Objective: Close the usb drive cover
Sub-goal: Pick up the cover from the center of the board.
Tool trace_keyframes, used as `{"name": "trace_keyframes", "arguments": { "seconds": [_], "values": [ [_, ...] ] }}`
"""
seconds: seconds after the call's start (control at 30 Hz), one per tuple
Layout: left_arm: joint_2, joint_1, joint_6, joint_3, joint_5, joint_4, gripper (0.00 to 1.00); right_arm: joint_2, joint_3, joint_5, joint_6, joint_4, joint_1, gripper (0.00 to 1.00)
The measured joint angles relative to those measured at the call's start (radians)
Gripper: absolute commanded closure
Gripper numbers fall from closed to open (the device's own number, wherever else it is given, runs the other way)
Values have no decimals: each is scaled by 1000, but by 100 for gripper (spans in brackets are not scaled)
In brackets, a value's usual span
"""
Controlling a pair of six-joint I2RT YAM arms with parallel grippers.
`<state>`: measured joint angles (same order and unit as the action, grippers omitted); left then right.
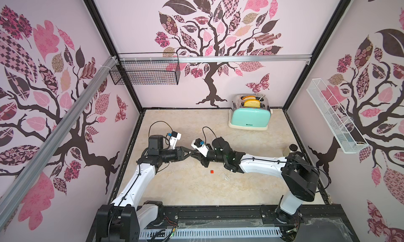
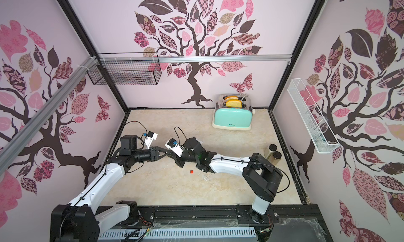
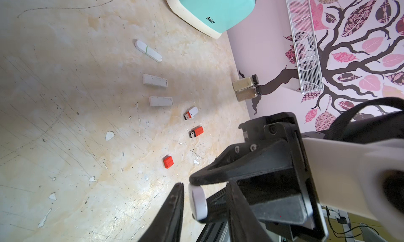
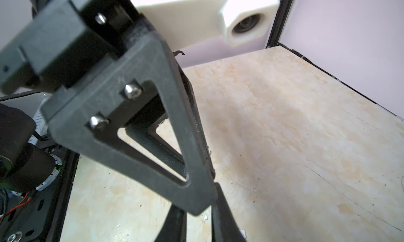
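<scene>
Lab booth: aluminium frame, decal walls

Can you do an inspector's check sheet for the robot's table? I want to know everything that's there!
Surface: beige marbled tabletop, scratched and chipped.
Job's things: white usb piece in mid-air between the tools; on the table, white-and-red drive and red drive, both plugs bare; loose red cap near them.
Clutter: long white stick, two grey sticks, mint toaster holding bread, two jars.
Tools: right tool shut on the white usb piece; left tool open, fingers either side of it.
Cables: black cable loop above each wrist.
Surroundings: tree-pattern walls, black wire basket, white mesh shelf.
</scene>
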<state>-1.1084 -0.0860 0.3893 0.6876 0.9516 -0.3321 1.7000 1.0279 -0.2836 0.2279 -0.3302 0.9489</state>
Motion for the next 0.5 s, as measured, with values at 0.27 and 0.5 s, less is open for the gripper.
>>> {"name": "trace_keyframes", "arguments": {
  "seconds": [0.27,0.5],
  "values": [
    [-2,2,-4,4,-37,-7,98,0,0,19,9,-4,0,96],
    [-7,1,-5,8,-43,-18,100,0,0,26,24,3,0,76]
  ]
}}
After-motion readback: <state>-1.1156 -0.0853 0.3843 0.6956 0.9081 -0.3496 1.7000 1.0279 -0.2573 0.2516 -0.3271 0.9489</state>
